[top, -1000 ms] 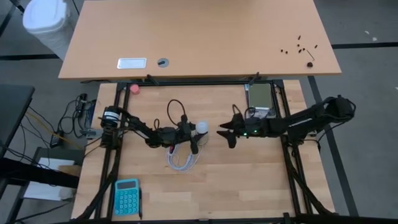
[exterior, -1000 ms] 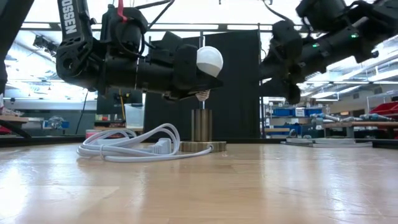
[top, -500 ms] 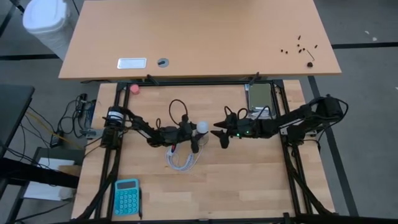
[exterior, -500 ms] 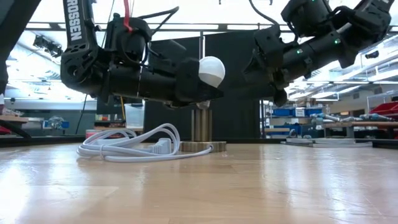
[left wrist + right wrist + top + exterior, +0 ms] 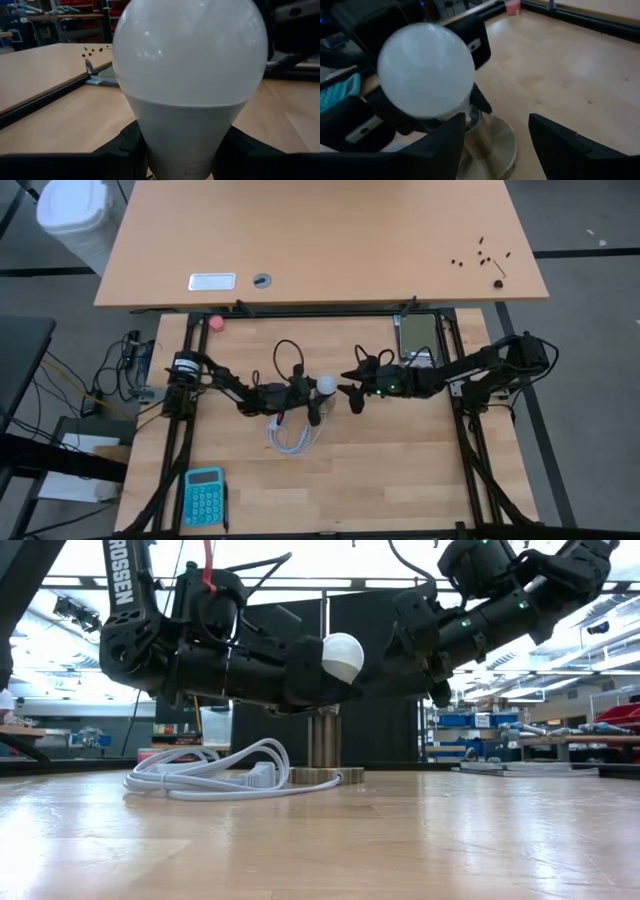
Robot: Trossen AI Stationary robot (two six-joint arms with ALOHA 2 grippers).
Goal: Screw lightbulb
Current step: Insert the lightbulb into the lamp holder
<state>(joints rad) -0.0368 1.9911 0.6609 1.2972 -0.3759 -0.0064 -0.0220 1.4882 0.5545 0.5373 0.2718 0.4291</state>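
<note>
Gripping the bulb [image 5: 325, 385] by its neck above the socket [image 5: 324, 774], the left gripper [image 5: 312, 402] faced the right gripper [image 5: 352, 394], open and empty, just beside it.

Cord coil [image 5: 291, 438] (left of socket [image 5: 325, 776])

- Light wooden worktable [image 5: 380, 470] bordered by a black metal frame [image 5: 470, 465].
- Second, larger light wooden table [image 5: 330, 240] behind it; small dark screws [image 5: 482, 252] scattered near one corner.
- Grey floor [image 5: 590, 330] around both tables; white lidded bin [image 5: 75, 215] at one corner.
- Low view: black panel [image 5: 385, 730] in the background, bright ceiling light strips [image 5: 80, 580], shelving with blue bins [image 5: 462, 721], workbenches [image 5: 580, 735].
</note>
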